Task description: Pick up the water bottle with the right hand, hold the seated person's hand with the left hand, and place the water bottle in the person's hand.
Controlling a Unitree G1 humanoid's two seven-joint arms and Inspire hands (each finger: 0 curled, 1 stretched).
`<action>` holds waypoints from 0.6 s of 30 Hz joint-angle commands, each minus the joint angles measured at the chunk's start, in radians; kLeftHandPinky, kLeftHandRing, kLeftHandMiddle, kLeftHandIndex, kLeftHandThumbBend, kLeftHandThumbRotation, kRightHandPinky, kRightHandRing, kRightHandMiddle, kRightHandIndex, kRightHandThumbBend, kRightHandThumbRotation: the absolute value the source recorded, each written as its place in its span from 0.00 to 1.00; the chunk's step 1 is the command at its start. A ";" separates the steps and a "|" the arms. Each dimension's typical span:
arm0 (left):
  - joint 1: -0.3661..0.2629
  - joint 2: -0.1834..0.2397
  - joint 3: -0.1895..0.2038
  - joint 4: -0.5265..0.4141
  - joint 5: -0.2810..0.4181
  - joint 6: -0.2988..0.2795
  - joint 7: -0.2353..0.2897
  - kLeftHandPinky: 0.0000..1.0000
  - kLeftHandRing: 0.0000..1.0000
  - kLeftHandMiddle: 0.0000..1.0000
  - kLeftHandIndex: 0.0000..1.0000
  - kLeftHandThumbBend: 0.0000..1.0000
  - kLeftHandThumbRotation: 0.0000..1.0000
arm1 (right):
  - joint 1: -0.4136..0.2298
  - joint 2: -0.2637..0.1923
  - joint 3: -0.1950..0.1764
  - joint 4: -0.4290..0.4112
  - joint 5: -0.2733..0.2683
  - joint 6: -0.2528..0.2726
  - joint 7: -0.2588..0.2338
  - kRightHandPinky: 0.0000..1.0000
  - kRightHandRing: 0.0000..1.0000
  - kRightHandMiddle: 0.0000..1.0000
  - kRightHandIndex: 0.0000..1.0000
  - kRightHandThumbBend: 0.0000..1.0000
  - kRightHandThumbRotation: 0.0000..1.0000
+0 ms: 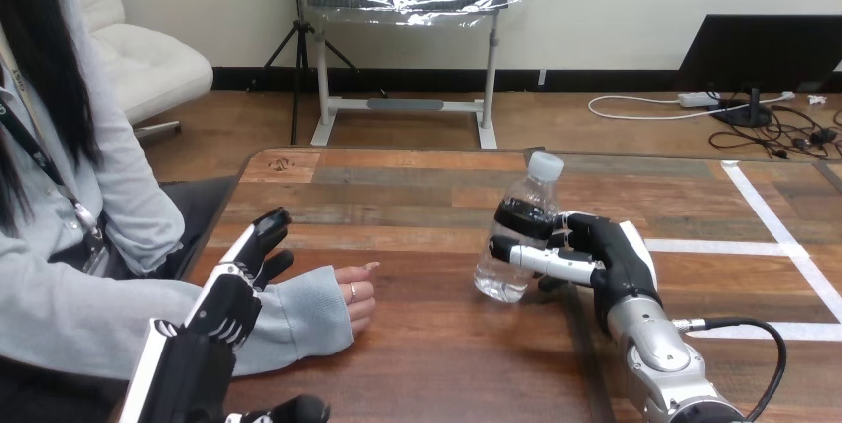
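Bottle [528, 197] | near-upright, mid-counter [447, 363], base at or just off surface | clear thin plastic: likely light, slick, squashy; grip mid-body, gently | right hand [611, 249] fingers wrapped round its middle | left hand [243, 264] fingers straight, holding nothing, over sleeve [298, 314] | person's hand [355, 294] resting on counter, apart from bottle.

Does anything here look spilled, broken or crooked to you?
Nothing spilled or broken. The clear plastic water bottle with a white cap leans a little in the right robot hand, whose fingers curl round it.
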 commanded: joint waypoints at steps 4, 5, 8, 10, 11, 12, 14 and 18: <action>-0.041 -0.002 0.077 -0.075 0.111 0.004 0.089 0.85 0.91 0.93 0.89 1.00 0.59 | -0.050 -0.021 -0.026 -0.040 0.027 -0.090 0.024 0.37 0.41 0.47 0.48 0.78 0.00; -0.041 -0.003 0.087 -0.078 0.135 0.006 0.103 0.85 0.91 0.92 0.89 1.00 0.59 | -0.051 -0.021 -0.026 -0.040 0.026 -0.093 0.023 0.37 0.41 0.47 0.48 0.78 0.00; -0.032 -0.014 0.155 -0.118 0.280 0.039 0.182 0.84 0.90 0.92 0.89 1.00 0.58 | -0.056 -0.026 -0.034 -0.043 0.033 -0.105 0.038 0.39 0.43 0.48 0.47 0.78 0.00; -0.024 -0.022 0.211 -0.163 0.418 0.073 0.249 0.84 0.90 0.92 0.90 1.00 0.58 | -0.059 -0.029 -0.038 -0.045 0.037 -0.115 0.049 0.40 0.43 0.48 0.47 0.78 0.00; -0.021 -0.023 0.224 -0.176 0.458 0.083 0.270 0.84 0.90 0.92 0.90 1.00 0.58 | -0.059 -0.030 -0.039 -0.046 0.037 -0.118 0.052 0.40 0.43 0.48 0.47 0.78 0.00; -0.015 -0.024 0.248 -0.206 0.527 0.106 0.301 0.85 0.90 0.92 0.90 1.00 0.58 | -0.061 -0.031 -0.044 -0.048 0.043 -0.123 0.063 0.40 0.43 0.48 0.47 0.78 0.00; -0.008 -0.024 0.268 -0.239 0.599 0.132 0.339 0.86 0.91 0.92 0.91 1.00 0.59 | -0.064 -0.032 -0.051 -0.050 0.050 -0.129 0.075 0.40 0.43 0.48 0.47 0.77 0.00; 0.001 0.000 0.297 -0.305 0.746 0.193 0.398 0.90 0.92 0.93 0.92 1.00 0.59 | -0.068 -0.037 -0.057 -0.054 0.056 -0.144 0.093 0.41 0.44 0.48 0.47 0.77 0.00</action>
